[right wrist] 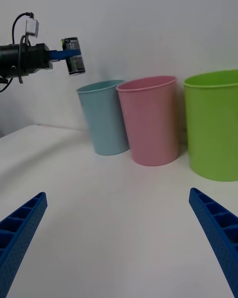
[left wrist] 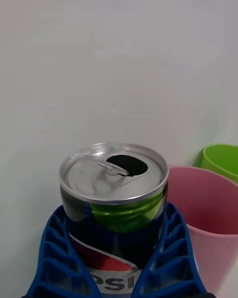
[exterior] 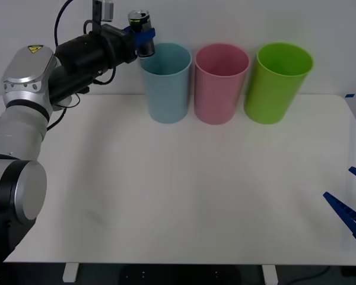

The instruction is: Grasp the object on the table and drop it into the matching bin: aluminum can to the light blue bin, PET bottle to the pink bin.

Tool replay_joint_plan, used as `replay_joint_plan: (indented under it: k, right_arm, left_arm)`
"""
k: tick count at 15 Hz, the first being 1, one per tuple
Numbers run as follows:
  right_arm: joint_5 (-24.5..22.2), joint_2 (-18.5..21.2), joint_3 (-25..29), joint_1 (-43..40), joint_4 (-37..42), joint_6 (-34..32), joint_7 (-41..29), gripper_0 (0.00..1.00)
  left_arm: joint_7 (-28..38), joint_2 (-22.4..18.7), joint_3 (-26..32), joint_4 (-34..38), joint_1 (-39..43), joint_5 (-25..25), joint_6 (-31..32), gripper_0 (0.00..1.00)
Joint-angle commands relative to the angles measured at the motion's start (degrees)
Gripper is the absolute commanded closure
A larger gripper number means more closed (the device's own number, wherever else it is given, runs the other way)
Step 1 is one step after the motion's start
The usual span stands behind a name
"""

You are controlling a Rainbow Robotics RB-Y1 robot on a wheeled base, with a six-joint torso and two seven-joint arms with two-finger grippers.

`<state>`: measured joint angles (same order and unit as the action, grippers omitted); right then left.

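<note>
Right tool (exterior: 351,202) apart, left tool (exterior: 143,41) clamping can (exterior: 139,22) above light blue bin (exterior: 166,89)

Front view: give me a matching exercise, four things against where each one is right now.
Things:
1. can
2. pink bin
3. lime bin
4. right gripper

Places:
A. middle of the bin row
B. high over the table's right edge, open
C. held in the left gripper, by the blue bin's rim
D. right end of the bin row

Pairs: 1-C, 2-A, 3-D, 4-B
</note>
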<state>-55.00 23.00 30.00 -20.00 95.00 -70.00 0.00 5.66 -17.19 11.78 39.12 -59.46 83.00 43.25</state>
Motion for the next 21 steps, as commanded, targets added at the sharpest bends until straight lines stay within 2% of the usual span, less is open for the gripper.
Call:
replay_joint_plan:
  k: [1, 11, 12, 13, 14, 15, 21]
  right_arm:
    - [0.0, 0.0, 0.0, 0.0, 0.0, 0.0, 0.0, 0.0]
    - [0.0, 0.0, 0.0, 0.0, 0.0, 0.0, 0.0, 0.0]
    - [0.0, 0.0, 0.0, 0.0, 0.0, 0.0, 0.0, 0.0]
    - [0.0, 0.0, 0.0, 0.0, 0.0, 0.0, 0.0, 0.0]
    - [0.0, 0.0, 0.0, 0.0, 0.0, 0.0, 0.0, 0.0]
    - [0.0, 0.0, 0.0, 0.0, 0.0, 0.0, 0.0, 0.0]
    - [0.0, 0.0, 0.0, 0.0, 0.0, 0.0, 0.0, 0.0]
  left_arm:
    - [-0.6, 2.2, 0.0, 0.0, -0.7, 0.8, -2.0, 1.0]
    - [-1.0, 3.0, 0.0, 0.0, -1.0, 1.4, -3.6, 0.99]
    - [-1.1, 3.0, 0.0, 0.0, -1.0, 1.4, -3.8, 0.89]
    - [-1.1, 3.0, 0.0, 0.0, -1.0, 1.4, -4.1, 0.61]
    - [-1.2, 3.0, 0.0, 0.0, -1.0, 1.4, -4.2, 0.12]
    - [-1.1, 3.0, 0.0, 0.0, -1.0, 1.4, -4.2, 0.0]
    - [-0.5, 3.0, 0.0, 0.0, -0.8, 0.2, -3.9, 0.0]
